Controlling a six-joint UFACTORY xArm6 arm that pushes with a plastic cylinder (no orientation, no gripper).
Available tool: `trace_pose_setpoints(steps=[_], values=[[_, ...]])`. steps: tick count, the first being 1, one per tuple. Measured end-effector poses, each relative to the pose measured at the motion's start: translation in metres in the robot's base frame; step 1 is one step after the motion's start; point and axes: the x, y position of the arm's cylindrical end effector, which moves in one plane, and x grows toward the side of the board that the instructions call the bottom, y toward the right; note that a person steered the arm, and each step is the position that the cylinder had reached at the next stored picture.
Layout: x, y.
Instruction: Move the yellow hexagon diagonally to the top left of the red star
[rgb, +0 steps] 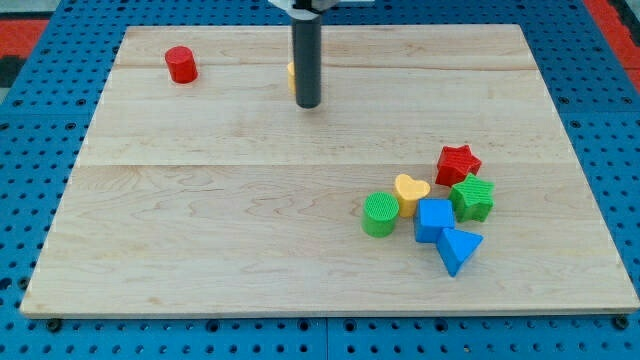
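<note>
Dark rod coming straight down from the view's top, my tip (308, 104) resting on the wooden counter (200, 230) in its upper middle part. No fingers on this rig, so nothing open, shut or held (just the bare rod end). Directly behind the rod, a sliver of yellow block (291, 76) peeking out on the rod's left side, touching or just beside it; shape not readable, mostly hidden. Red cylinder (181, 64) near the counter's top left, well apart from the tip. Cluster of 6 blocks at the lower right, far from the tip: red star (457, 164) at the top of the group, green star (472, 198) just below it, yellow heart (411, 191) to the left of the green star, green cylinder (380, 214) further left, blue cube (434, 219) below the heart, blue triangle (458, 248) lowest. Yellow block sitting up and to the left of the red star, well apart from it.
</note>
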Motion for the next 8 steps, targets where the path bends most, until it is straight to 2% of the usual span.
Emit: trace_pose_setpoints(steps=[1, 2, 3, 4, 5, 6, 7, 8], values=[[-0.031, -0.063], [-0.076, -0.026], [-0.069, 0.032], [-0.029, 0.066], [-0.074, 0.054], [-0.099, -0.014], [-0.068, -0.034], [-0.028, 0.006]])
